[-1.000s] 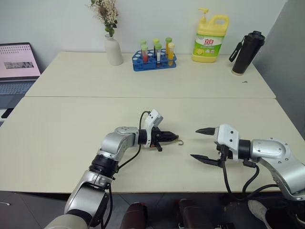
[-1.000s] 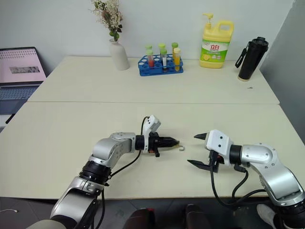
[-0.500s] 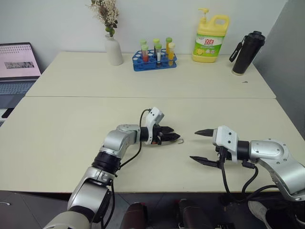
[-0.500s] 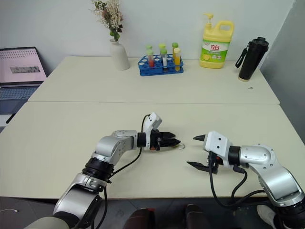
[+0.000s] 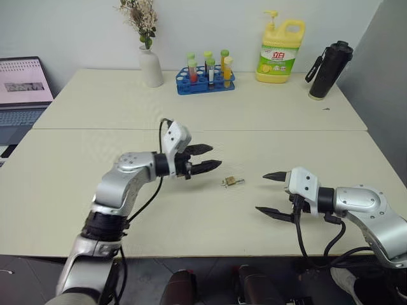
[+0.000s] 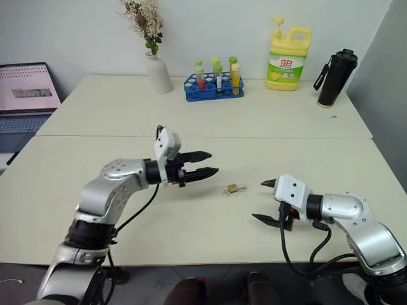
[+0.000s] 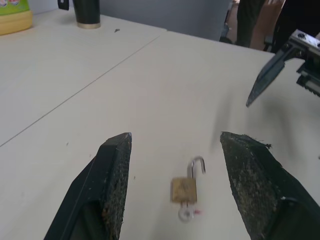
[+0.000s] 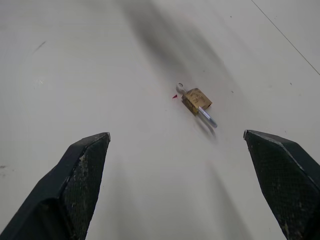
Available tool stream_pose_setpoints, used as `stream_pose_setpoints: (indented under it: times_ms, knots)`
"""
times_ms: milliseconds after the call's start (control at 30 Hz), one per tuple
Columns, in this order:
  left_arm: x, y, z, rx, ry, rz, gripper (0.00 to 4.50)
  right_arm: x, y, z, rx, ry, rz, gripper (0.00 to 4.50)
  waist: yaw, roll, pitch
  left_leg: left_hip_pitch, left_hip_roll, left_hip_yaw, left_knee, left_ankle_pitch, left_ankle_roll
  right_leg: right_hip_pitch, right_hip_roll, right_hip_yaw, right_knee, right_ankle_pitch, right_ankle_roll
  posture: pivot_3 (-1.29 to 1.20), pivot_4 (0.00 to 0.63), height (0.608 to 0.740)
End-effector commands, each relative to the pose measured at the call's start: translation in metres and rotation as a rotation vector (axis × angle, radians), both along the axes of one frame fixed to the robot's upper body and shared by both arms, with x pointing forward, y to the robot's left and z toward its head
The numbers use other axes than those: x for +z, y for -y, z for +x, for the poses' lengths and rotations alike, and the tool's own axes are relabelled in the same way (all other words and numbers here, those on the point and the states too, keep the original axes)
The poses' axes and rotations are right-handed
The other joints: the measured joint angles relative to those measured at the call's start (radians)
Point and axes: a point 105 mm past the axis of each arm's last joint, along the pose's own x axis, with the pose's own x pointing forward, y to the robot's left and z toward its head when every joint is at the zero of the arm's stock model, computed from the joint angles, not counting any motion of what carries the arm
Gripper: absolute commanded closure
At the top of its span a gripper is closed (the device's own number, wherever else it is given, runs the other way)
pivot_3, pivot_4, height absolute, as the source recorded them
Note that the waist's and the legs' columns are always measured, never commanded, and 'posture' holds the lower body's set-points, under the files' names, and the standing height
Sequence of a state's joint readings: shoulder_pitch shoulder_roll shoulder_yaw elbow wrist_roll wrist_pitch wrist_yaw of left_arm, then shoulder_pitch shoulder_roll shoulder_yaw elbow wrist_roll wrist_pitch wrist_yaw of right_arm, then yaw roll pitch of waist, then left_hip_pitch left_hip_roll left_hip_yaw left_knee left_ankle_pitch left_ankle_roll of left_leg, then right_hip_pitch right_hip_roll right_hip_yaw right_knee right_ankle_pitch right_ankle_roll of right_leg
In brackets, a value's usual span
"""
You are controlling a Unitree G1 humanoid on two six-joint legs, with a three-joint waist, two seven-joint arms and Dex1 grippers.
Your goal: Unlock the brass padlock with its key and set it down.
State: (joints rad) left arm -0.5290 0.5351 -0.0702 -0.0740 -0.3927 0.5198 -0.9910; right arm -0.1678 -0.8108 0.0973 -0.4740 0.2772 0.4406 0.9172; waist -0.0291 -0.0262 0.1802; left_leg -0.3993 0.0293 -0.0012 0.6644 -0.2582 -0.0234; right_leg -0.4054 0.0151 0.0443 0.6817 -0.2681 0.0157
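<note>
The brass padlock (image 5: 233, 182) lies flat on the pale table (image 5: 76, 190), nearer the table's front edge than its far one and clear of every side, in the gap between the robot's two arms. Its small squarish gold body (image 7: 184, 190) carries a thin silvery shackle (image 7: 197, 165) that stands swung out, one leg free of the body, so the lock reads as undone. At the opposite end of the body the key (image 7: 186, 214) sits in place, showing as a pale round bow with a speck of red beside it. In the right wrist view the padlock (image 8: 197, 101) rests at a slant, shackle (image 8: 207, 117) pointing one way and key bow (image 8: 180, 88) the other.

The left tool (image 5: 205, 158) hangs above the table off to the padlock's left, raised clear of the surface, its two black fingers (image 7: 112, 180) spread apart and carrying nothing. The right tool (image 5: 271, 194) hovers low over the table to the padlock's right, near the front edge, fingers (image 8: 75, 175) spread wide and likewise empty. Neither tool touches the lock.

Along the far edge of the table stand a white vase of dried flowers (image 5: 150, 63), a blue rack of test tubes (image 5: 206, 77), a yellow detergent bottle (image 5: 278, 54) and a black flask (image 5: 329, 68).
</note>
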Motion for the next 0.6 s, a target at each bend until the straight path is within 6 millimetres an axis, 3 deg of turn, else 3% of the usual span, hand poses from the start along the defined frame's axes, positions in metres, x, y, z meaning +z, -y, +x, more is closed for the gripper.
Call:
stream_pose_setpoints:
  times_ms: [33,100,233,333,600]
  knots:
    - [0.013,-0.018,-0.021,-0.004,0.138,0.080,1.56,0.009,0.003,-0.004,0.024,0.016,0.007,0.00,0.000,0.000,0.000,0.000,0.000,0.000,0.000,0.000,0.000,0.000,0.000,0.000,0.000,0.000,0.000,0.00,0.150,0.740]
    - [0.010,-0.027,-0.029,0.019,0.161,0.128,1.56,0.010,0.004,-0.005,0.036,0.007,0.015,0.00,0.000,0.000,0.000,0.000,0.000,0.001,0.000,0.000,0.000,0.000,-0.001,0.001,-0.001,0.000,0.000,0.00,0.150,0.740]
    - [-0.016,-0.047,-0.053,0.002,0.153,0.316,1.56,0.012,0.012,-0.003,0.029,-0.008,0.023,0.00,0.000,0.000,0.000,0.001,0.000,0.001,-0.001,0.000,0.000,0.000,-0.003,0.001,-0.001,0.000,0.000,0.00,0.150,0.740]
    - [-0.022,-0.047,-0.064,-0.009,0.143,0.314,1.56,0.008,0.016,-0.004,0.031,-0.027,0.011,0.00,0.006,0.000,0.000,0.001,0.001,0.000,0.000,0.000,0.000,0.000,-0.003,0.000,-0.001,0.000,0.000,0.00,0.150,0.740]
    - [-0.022,-0.039,-0.067,0.009,0.102,0.219,1.56,0.001,0.015,0.000,0.052,-0.024,-0.002,0.00,0.003,0.000,0.000,0.001,0.001,0.001,0.000,0.000,0.000,0.000,-0.003,0.000,-0.001,0.000,0.000,0.00,0.150,0.740]
